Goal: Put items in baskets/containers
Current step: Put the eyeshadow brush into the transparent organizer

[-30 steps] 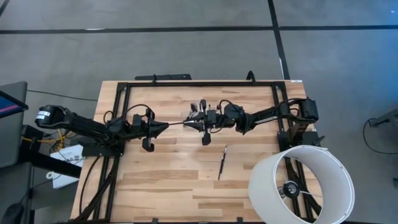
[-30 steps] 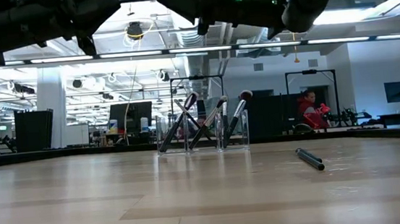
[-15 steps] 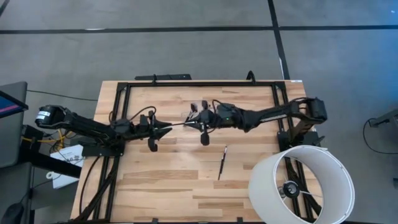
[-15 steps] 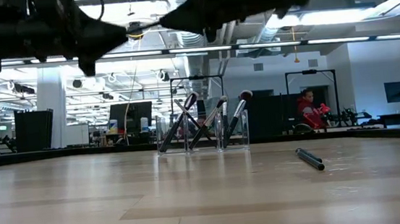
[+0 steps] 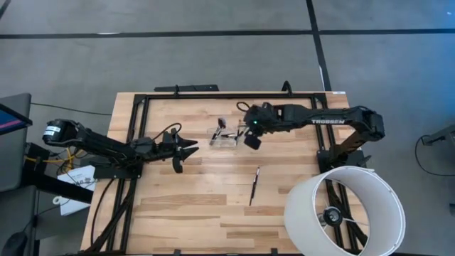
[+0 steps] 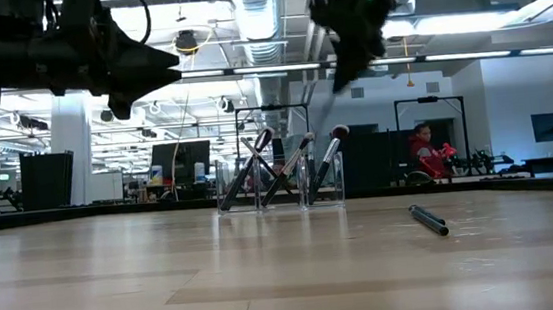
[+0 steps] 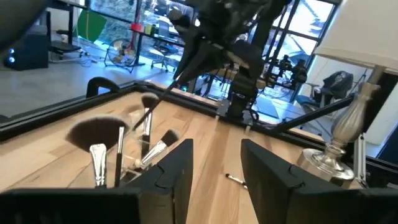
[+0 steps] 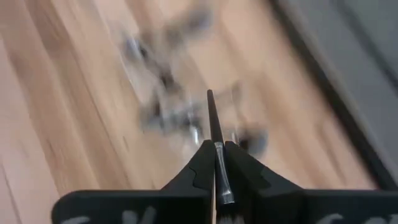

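Table (image 5: pixel 185 206): light wood slats in a black frame. A large white lamp shade (image 5: pixel 346 210) stands at the near right corner, well clear of the work area; it plays no part here.

Right arm reaches in from the right edge toward table centre. Right gripper (image 5: pixel 250 128) hangs above and just right of the clear holder (image 5: pixel 224 137). Its fingers are pressed together on a thin dark brush (image 8: pixel 213 127), which sticks out straight ahead between the tips in the wrist view. In the low view the brush slants down toward the holder (image 6: pixel 279 187). Judgement: it is held tip-forward so the free end can be steered into the open top.

Left arm lies across the left part of the table. Left gripper (image 5: pixel 186 148) is left of the holder and apart from it, fingers (image 7: pixel 171 180) spread, nothing between them. Judgement: empty and standing clear of the right arm's approach.

Holder sits centre, toward the far side. Several brushes (image 6: pixel 302 163) already lean inside it, heads up and fanned out, resting on the rim because they are taller than the walls.

One loose brush (image 5: pixel 253 185) lies flat on the table, near and right of the holder, untouched. Judgement: still to be collected.
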You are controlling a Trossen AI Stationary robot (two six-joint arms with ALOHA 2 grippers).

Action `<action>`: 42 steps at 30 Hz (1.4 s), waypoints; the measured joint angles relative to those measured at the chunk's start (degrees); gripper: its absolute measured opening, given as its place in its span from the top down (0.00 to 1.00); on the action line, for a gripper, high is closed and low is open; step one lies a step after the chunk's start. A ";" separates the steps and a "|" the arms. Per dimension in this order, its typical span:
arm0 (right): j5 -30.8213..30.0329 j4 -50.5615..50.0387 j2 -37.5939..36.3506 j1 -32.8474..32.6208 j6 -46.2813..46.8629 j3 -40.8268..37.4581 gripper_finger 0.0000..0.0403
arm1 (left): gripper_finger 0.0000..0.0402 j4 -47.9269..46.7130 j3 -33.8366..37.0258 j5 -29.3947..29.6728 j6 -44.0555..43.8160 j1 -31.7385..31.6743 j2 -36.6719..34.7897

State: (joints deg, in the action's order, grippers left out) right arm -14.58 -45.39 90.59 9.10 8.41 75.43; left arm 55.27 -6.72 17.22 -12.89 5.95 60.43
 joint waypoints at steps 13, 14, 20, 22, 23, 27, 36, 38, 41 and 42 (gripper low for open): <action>11.77 -1.46 3.60 3.04 -5.54 0.25 0.98 | 0.67 -0.15 0.04 0.60 -1.55 -0.04 1.53; 12.42 -1.40 3.60 3.28 -5.70 0.19 0.98 | 0.67 0.35 0.04 0.62 -1.57 -0.04 1.78; 12.96 -0.82 3.60 3.86 -5.93 0.18 0.81 | 0.67 0.03 0.04 0.77 -3.86 -0.04 1.89; 12.92 -0.85 3.60 3.98 -6.84 0.18 0.76 | 0.67 0.06 0.04 0.77 -4.11 0.08 1.89; 12.91 -0.85 3.60 4.02 -7.34 0.18 0.74 | 0.67 0.04 0.04 0.75 -4.15 0.12 1.89; 12.91 -1.54 3.10 2.72 -8.88 1.66 0.65 | 0.67 0.04 0.04 0.36 -5.53 0.12 1.89; 13.78 -6.25 3.01 -10.46 -17.11 3.72 0.54 | 0.67 0.01 0.04 0.34 -5.61 0.12 1.89; 15.58 -8.12 3.01 -14.03 -22.16 2.66 0.53 | 0.67 -0.05 0.04 0.34 -5.61 0.12 1.89; 23.54 -6.63 3.08 -18.28 -28.47 0.30 0.53 | 0.67 -0.34 0.04 0.34 -5.61 0.12 1.89; 27.41 -4.77 3.04 -19.30 -29.99 -0.89 0.54 | 0.67 -0.33 0.04 0.34 -5.61 0.12 1.89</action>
State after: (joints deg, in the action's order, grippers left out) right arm 12.83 -50.16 93.64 -10.20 -21.58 74.54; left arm 54.95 -6.68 17.56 -18.50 6.07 62.33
